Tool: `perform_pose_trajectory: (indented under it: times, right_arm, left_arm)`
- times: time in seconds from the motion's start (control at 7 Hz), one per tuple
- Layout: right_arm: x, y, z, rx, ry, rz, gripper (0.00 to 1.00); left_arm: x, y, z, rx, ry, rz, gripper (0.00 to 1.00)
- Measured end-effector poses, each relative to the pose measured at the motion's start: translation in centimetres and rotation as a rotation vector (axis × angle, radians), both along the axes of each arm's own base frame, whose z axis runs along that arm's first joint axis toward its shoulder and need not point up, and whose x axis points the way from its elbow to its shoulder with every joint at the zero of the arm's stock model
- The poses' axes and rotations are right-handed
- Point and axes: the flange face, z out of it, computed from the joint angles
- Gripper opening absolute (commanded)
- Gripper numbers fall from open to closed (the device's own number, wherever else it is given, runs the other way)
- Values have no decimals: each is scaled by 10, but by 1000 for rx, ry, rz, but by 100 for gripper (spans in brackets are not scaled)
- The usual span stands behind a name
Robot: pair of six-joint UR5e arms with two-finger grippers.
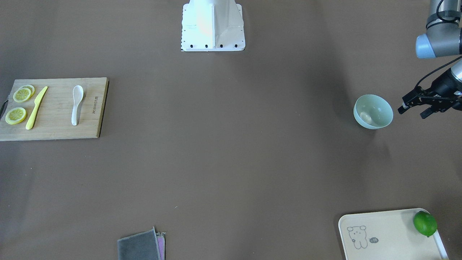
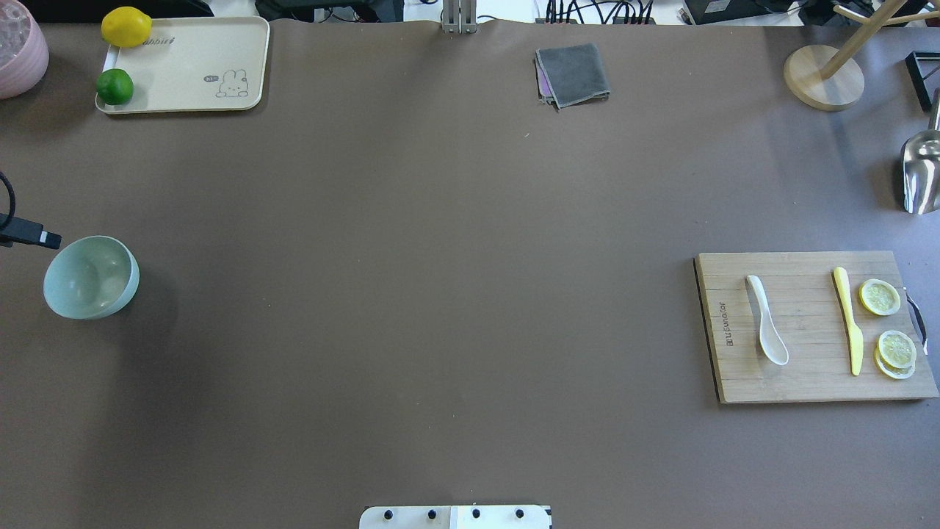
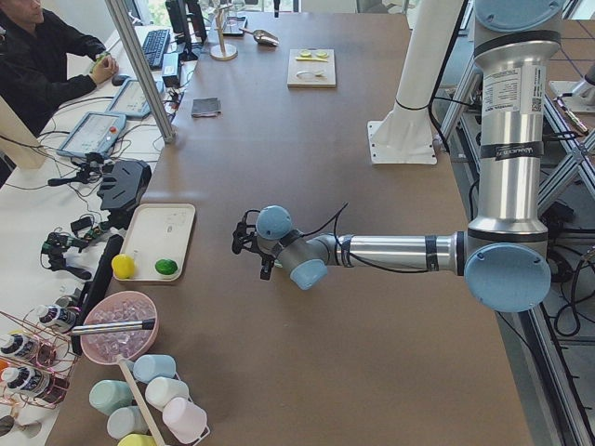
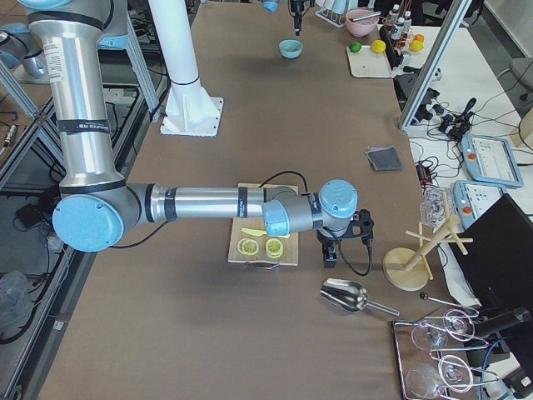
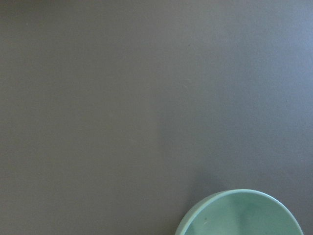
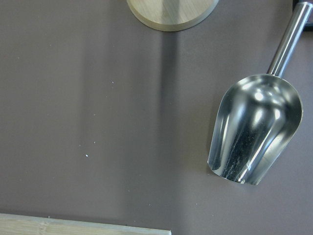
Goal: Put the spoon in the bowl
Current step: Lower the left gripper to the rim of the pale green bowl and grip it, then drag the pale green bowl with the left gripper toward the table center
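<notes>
The white spoon [image 1: 76, 103] lies on a wooden cutting board [image 1: 54, 133], scoop toward the robot; it also shows in the overhead view [image 2: 765, 329]. The mint-green bowl [image 1: 373, 111] stands upright on the table at the robot's far left, also in the overhead view [image 2: 91, 277] and at the bottom of the left wrist view [image 5: 239, 213]. My left gripper [image 1: 411, 112] hovers just beside the bowl, open and empty. My right gripper [image 4: 327, 250] shows only in the exterior right view, beyond the board's outer end near a metal scoop; it is open.
A yellow plastic knife [image 1: 36, 107] and lemon slices [image 1: 16, 115] share the board. A cream tray [image 1: 389, 234] with a lime [image 1: 425, 223] lies past the bowl. A grey cloth [image 1: 140, 247], a metal scoop [image 2: 922, 173] and a wooden stand [image 2: 822, 77] sit near the far edge.
</notes>
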Motion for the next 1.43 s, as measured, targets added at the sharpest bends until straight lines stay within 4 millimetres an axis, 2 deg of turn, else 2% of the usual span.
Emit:
perform_pose_trajectory:
  times: [0.57,0.71,0.86,1.0,1.43]
  right_arm:
    - [0,1,-1,3,-2,-1,100]
    - [0,0,-3,6,-3,-1,100]
    - [0,-1,-4,8,-4,-1,100]
    - [0,-2,-5,10,-4,-1,100]
    - [-1,-3,-8,15,-6,-1,100]
  left_arm:
    - [26,11,13,19,15,61,97]
    - [31,14,19,21,15,73,58]
    - [33,16,23,23,16,78,14]
    - [33,18,25,31,20,81,0]
    - [31,24,28,38,30,81,0]
